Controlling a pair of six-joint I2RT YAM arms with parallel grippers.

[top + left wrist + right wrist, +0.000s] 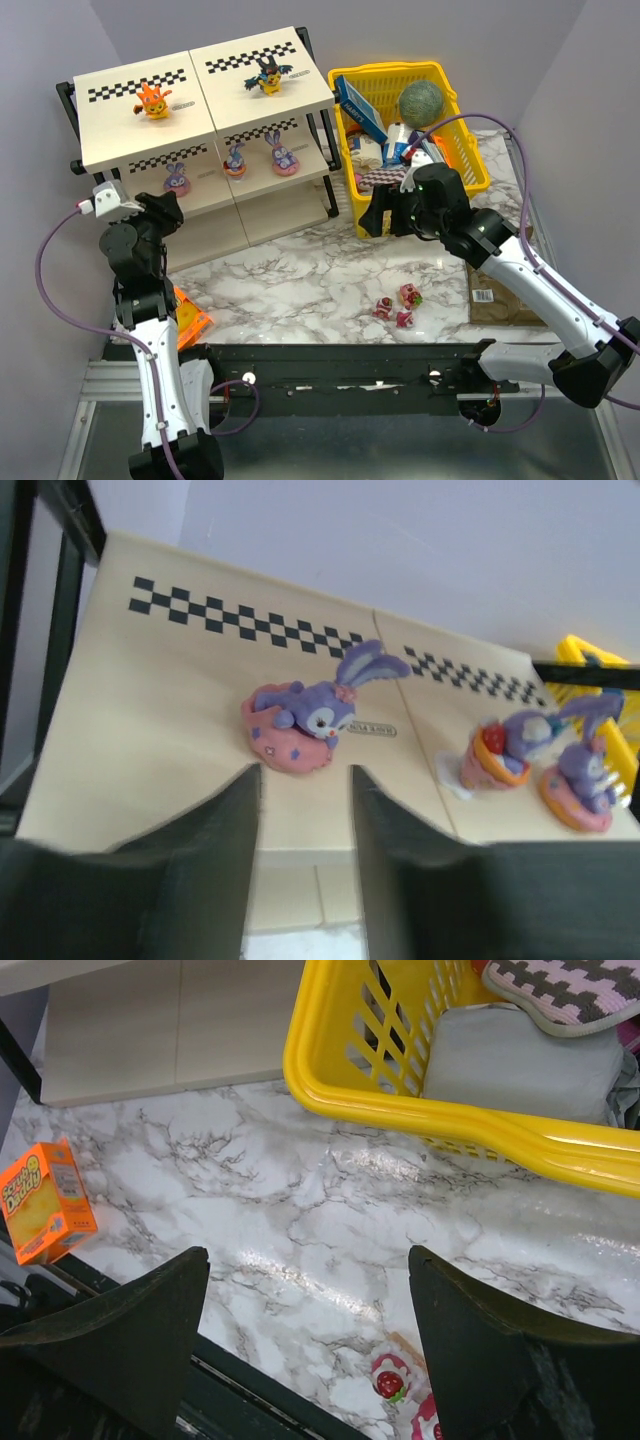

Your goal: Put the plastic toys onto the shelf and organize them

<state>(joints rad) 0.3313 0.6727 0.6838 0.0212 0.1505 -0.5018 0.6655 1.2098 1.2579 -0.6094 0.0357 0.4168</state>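
Left gripper (305,772) apart, facing a bunny toy (300,720) on the shelf (150,700) at the far left corner of the tabletop (300,280), right gripper (308,1256) apart, three red-pink toys (397,305) by the near edge.

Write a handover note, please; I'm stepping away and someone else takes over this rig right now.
Left gripper: open, empty, facing the middle tier of the shelf, right in front of a bunny toy.
Right gripper: open, empty, above the marble table, beside the yellow basket.
Done: orange toy and black-and-yellow winged toy on the top tier; three bunny toys on the middle tier.
Left: three red-pink toys lie on the table near the right arm, not yet shelved.
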